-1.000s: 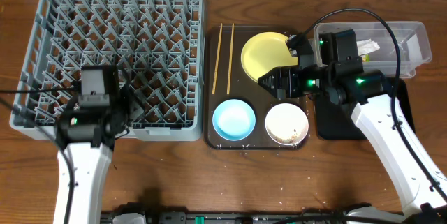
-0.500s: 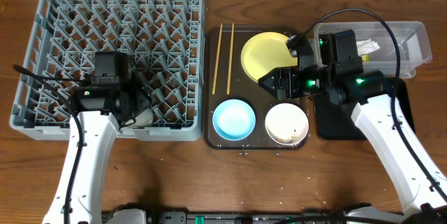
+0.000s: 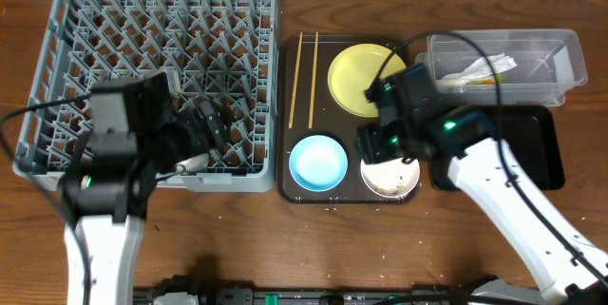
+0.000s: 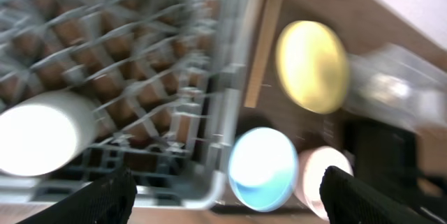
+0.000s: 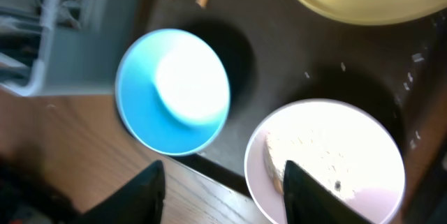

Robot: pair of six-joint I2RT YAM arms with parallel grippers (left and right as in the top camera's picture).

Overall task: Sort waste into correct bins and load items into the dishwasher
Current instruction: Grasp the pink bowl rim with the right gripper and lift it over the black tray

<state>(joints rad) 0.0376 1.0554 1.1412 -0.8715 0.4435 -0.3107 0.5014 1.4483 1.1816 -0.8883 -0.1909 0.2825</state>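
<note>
1. The grey dish rack [image 3: 57,58] stands on the left part of the table [image 3: 237,238], and the brown tray [image 3: 283,115] lies just beside its right wall.
2. The white cup [image 4: 38,133] lies on its side inside the rack, near the front wall.
3. The left gripper [image 3: 207,126] hangs over the front right part of the rack, near the cup. In the left wrist view its fingers [image 4: 105,196] are spread wide and nothing is between them.
4. On the brown tray, the two chopsticks [image 3: 304,79] lie side by side along the left edge. The yellow plate [image 3: 356,77] is at the rear, to the right of them.
5. The light blue bowl [image 3: 317,162] sits at the front left of this tray and the white bowl [image 3: 391,174] at the front right, close together.
6. The white bowl contains beige scraps [image 5: 307,161] on its bottom.
7. The right gripper [image 5: 220,189] hovers over the tray, above the left edge of the white bowl. Its fingers are apart and they hold nothing.
8. The clear tub [image 3: 560,48] stands at the rear right of the table. The crumpled napkin [image 3: 475,66] lies inside it, and the wrapper packet [image 3: 489,79] shows only as a small yellow-orange streak beside it.
9. The black tray [image 3: 532,153] lies in front of the tub, right of the brown tray, and the right arm passes over its left part.
</note>
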